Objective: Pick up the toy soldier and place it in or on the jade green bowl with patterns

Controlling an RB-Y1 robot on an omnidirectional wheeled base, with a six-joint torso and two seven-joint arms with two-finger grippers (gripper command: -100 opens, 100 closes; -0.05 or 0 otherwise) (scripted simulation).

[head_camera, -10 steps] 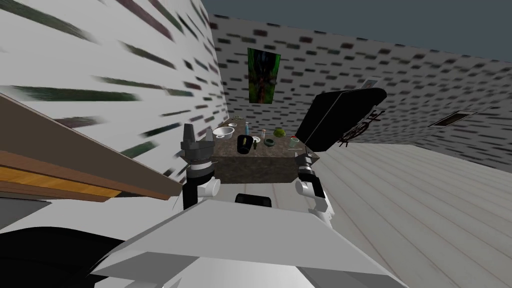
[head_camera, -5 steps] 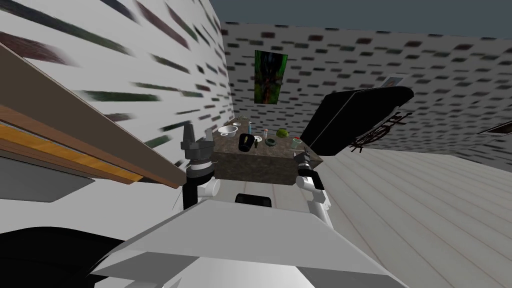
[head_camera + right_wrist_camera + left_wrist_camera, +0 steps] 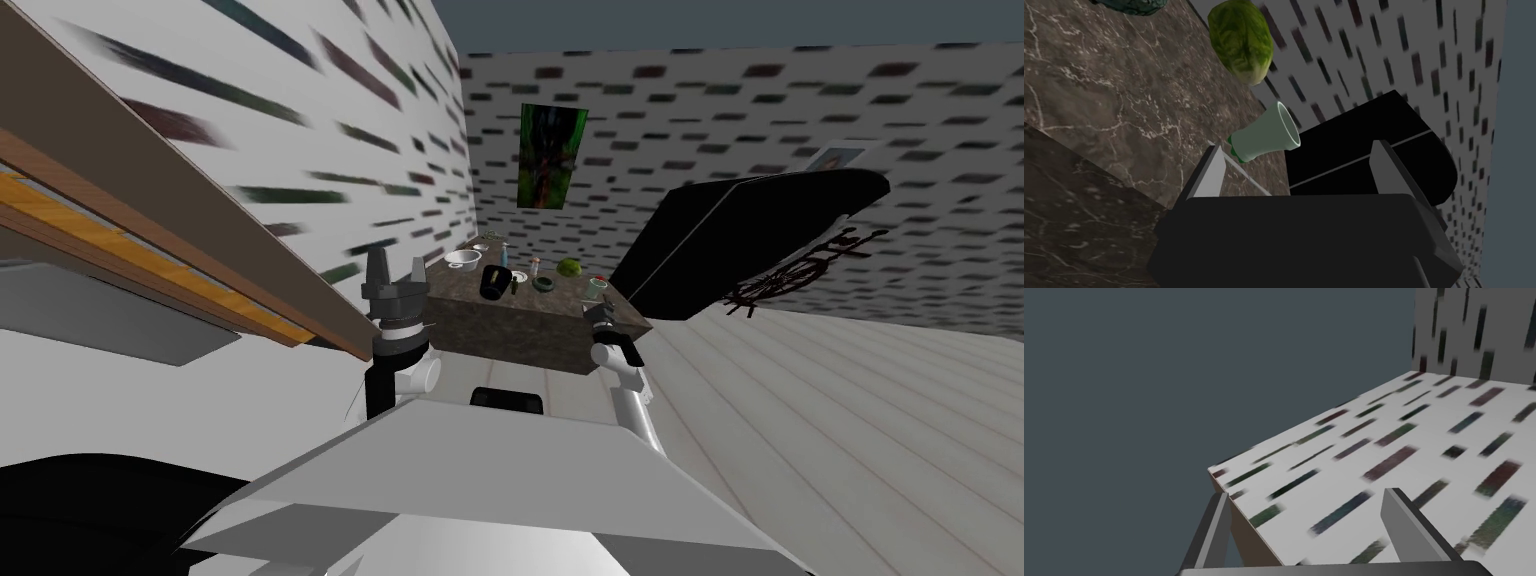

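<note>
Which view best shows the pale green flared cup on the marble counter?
Right wrist view: the pale green flared cup shows large, close ahead of the right end effector. The head view makes it a speck on the dark marble counter. The left wrist camera points elsewhere.

The counter [image 3: 1114,95] is topped with dark brown stone, marble-like, veined in white and given a dull sheen; its front is finished alike. On the counter, a leafy green head [image 3: 1241,42] is rendered crinkled and matt, the bowl [image 3: 1131,5] near it is surfaced in mottled teal, and a pale green cup [image 3: 1266,136] is seen smooth and glossy. Beyond the counter a black appliance [image 3: 1374,145] is shown plain and smooth. Left of the counter a ledge [image 3: 200,270] is grained like wood — right of it the floor [image 3: 850,400] is laid in pale planks.
</note>
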